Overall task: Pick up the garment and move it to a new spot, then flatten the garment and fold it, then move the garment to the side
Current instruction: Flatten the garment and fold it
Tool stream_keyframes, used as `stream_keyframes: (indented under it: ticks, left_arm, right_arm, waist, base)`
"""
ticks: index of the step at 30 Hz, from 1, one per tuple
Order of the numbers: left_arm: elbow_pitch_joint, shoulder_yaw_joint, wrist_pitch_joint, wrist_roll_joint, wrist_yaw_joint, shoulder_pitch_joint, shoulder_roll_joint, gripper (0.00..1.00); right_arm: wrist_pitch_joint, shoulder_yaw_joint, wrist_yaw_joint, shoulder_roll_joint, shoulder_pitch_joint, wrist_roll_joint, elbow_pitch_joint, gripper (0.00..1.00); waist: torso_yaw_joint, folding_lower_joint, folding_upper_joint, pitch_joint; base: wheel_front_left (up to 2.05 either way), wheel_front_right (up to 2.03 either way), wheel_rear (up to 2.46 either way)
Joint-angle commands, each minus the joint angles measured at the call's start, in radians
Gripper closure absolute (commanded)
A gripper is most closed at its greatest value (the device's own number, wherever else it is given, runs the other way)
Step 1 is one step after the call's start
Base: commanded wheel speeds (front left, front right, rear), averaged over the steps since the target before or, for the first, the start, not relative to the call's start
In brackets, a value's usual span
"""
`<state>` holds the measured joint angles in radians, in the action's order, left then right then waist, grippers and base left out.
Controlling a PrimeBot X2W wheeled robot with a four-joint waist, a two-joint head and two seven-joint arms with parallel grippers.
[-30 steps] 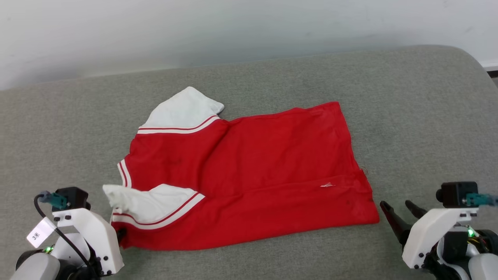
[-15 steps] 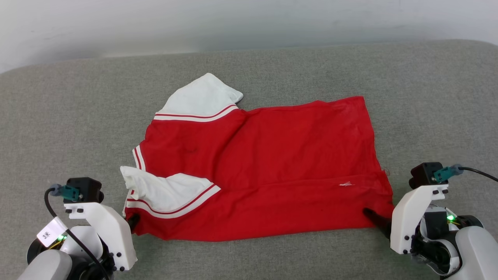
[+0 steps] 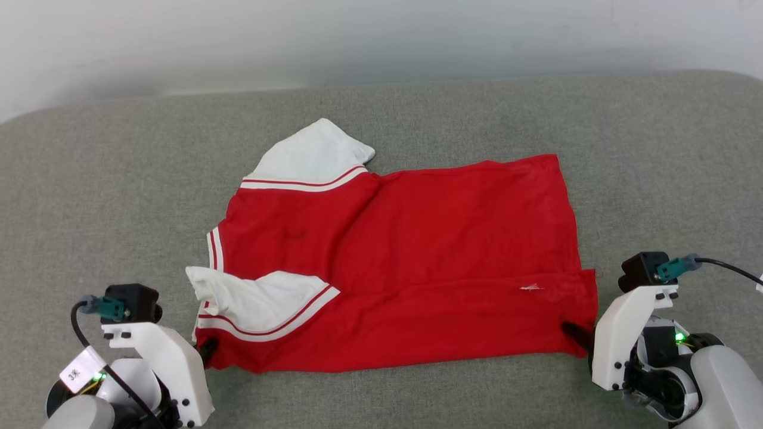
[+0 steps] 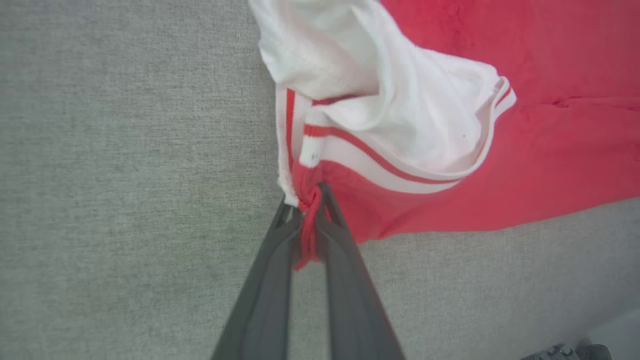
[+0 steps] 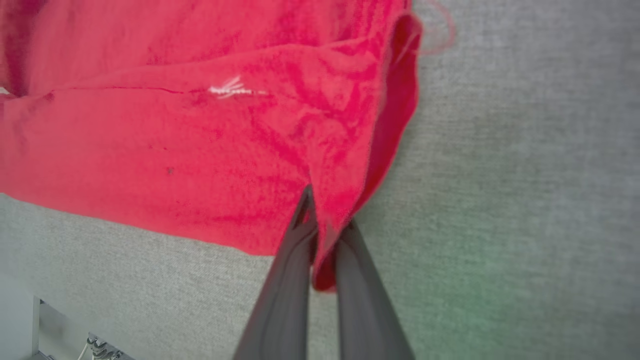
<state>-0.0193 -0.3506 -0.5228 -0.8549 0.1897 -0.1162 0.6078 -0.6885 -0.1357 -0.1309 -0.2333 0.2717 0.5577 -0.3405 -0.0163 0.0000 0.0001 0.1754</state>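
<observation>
In the head view the garment (image 3: pixel 417 268) lies spread across the middle of the grey cushion (image 3: pixel 119 179), neck end toward the cushion's left and hem toward its right. One white sleeve (image 3: pixel 310 158) points at the cushion's far edge, and the other is folded over the red body nearer the front. Bare cushion rings the cloth on every side, widest at the left and right ends. The far edge meets a pale wall (image 3: pixel 357 42). The left gripper (image 3: pixel 205 351) sits at the cloth's corner toward the cushion's front left, and the right gripper (image 3: pixel 575 336) at the hem corner toward its front right. In the left wrist view the left gripper (image 4: pixel 307 197) is pressed onto a bunched red-and-white corner of the garment (image 4: pixel 500 165), a strip of red caught between the fingers, with open cushion (image 4: pixel 125 175) beside and below it. In the right wrist view the right gripper (image 5: pixel 325 210) pinches the hem corner of the garment (image 5: pixel 175 140). The cloth's edge folds down between the fingers, and clear cushion (image 5: pixel 500 200) spreads beyond that edge.
</observation>
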Motion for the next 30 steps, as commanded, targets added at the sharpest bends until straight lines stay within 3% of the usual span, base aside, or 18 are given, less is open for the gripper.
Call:
stream_keyframes:
  ticks: [1, 13, 24, 25, 27, 28, 29, 30]
  left_arm:
    - [-0.003, 0.000, 0.009, 0.002, 0.005, 0.013, -0.003, 1.00]
    - [-0.036, -0.007, 0.029, -0.012, 0.030, 0.137, 0.002, 1.00]
    - [-0.003, -0.002, 0.035, -0.054, 0.039, 0.211, -0.019, 1.00]
    - [0.005, -0.004, 0.039, -0.053, 0.036, 0.209, -0.024, 1.00]
    - [0.023, -0.004, 0.059, -0.053, 0.032, 0.197, -0.044, 1.00]
    - [0.032, -0.009, 0.061, -0.055, 0.029, 0.193, -0.050, 0.71]
    - [0.040, -0.012, 0.071, -0.050, 0.023, 0.187, -0.053, 0.06]
    - [0.048, -0.011, 0.083, -0.046, 0.022, 0.180, -0.061, 0.00]
  right_arm:
    - [0.003, 0.002, 0.000, -0.006, -0.015, 0.005, -0.011, 1.00]
    - [-0.013, 0.040, 0.000, -0.025, -0.139, -0.001, 0.047, 1.00]
    - [-0.059, 0.111, 0.000, 0.010, -0.255, -0.029, 0.118, 1.00]
    - [-0.054, 0.112, 0.000, 0.017, -0.259, -0.027, 0.123, 0.91]
    - [-0.037, 0.112, 0.000, 0.026, -0.269, -0.029, 0.134, 0.00]
    - [-0.022, 0.108, 0.000, 0.027, -0.273, -0.032, 0.143, 0.00]
    - [-0.001, 0.101, 0.000, 0.025, -0.276, -0.041, 0.152, 0.00]
    - [0.022, 0.094, 0.000, 0.023, -0.280, -0.045, 0.162, 0.00]
  waist:
    - [-0.001, 0.0000, -0.0001, -0.015]
    - [0.008, 0.0000, -0.0001, -0.130]
    - [0.013, 0.0000, -0.0001, -0.159]
    - [0.012, 0.0000, -0.0001, -0.158]
    - [0.013, 0.0000, -0.0001, -0.155]
    - [0.013, 0.0000, -0.0001, -0.155]
    - [0.013, 0.0000, -0.0001, -0.156]
    - [0.013, 0.0000, -0.0001, -0.157]
  base:
    - [0.00, 0.00, 0.00]
    - [0.00, 0.00, 0.00]
    - [0.00, 0.00, 0.00]
    - [0.00, 0.00, 0.00]
    - [0.00, 0.00, 0.00]
    - [0.00, 0.00, 0.00]
    - [0.00, 0.00, 0.00]
    - [0.00, 0.00, 0.00]
